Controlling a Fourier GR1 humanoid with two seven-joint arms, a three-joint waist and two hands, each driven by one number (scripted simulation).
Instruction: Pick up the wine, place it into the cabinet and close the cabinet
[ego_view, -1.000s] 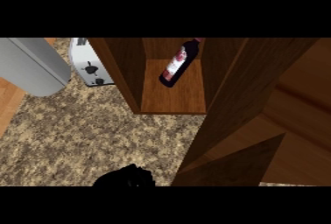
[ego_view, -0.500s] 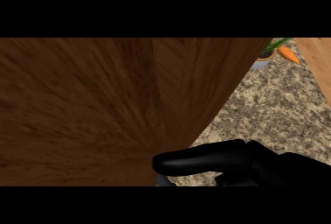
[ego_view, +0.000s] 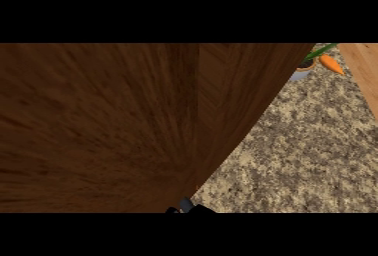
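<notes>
The brown wooden cabinet (ego_view: 111, 125) fills the left and middle of the head view, with a vertical seam between two of its panels. No wine bottle shows; the wood hides whatever is inside. Only a small black sliver of my right hand (ego_view: 186, 207) shows at the bottom edge, right at the cabinet's lower corner. Too little of it is visible to read how it is held. My left hand is out of view.
Speckled granite counter (ego_view: 310, 150) lies to the right of the cabinet. At the top right an orange carrot (ego_view: 331, 64) with green leaves lies beside a small grey dish (ego_view: 301, 74). A light wooden board (ego_view: 366, 70) runs along the right edge.
One second ago the cabinet stood open with the wine bottle on its shelf. Since then wood has covered the view, and my hand has dropped almost out of the frame.
</notes>
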